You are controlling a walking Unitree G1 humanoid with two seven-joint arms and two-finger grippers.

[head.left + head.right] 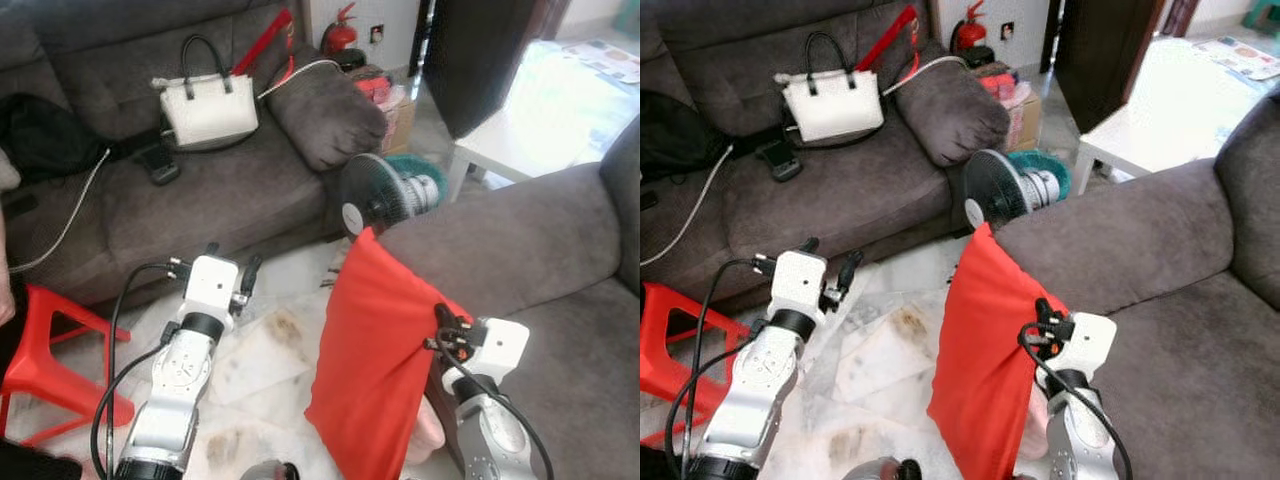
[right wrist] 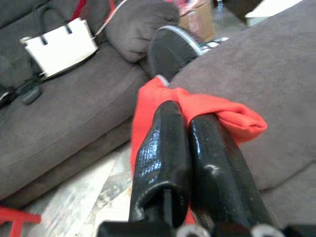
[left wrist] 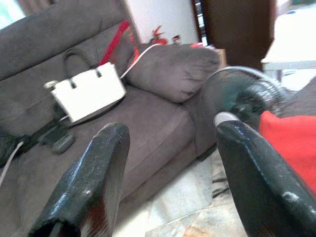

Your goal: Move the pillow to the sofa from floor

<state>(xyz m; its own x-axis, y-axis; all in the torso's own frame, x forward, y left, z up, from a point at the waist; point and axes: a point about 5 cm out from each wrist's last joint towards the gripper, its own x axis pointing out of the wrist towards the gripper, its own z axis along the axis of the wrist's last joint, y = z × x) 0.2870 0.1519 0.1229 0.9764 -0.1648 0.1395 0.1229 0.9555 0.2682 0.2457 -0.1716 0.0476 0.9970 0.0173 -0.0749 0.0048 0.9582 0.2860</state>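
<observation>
A red pillow point(image 1: 375, 360) hangs upright in the air beside the arm of the grey sofa point(image 1: 520, 250) on my right, its top corner level with the armrest. My right gripper point(image 1: 440, 322) is shut on the pillow's edge; in the right wrist view the fingers point(image 2: 170, 148) pinch bunched red fabric point(image 2: 222, 111). My left gripper point(image 1: 232, 262) is open and holds nothing, raised over the marble floor point(image 1: 260, 350) to the left of the pillow, its two fingers point(image 3: 94, 173) spread apart.
A second grey sofa point(image 1: 200, 190) on the left carries a white handbag point(image 1: 207, 108), a grey cushion point(image 1: 325, 115) and a phone. A standing fan point(image 1: 368, 195) sits between the sofas. A red stool point(image 1: 50, 350) stands at left, a white table point(image 1: 520, 130) at back right.
</observation>
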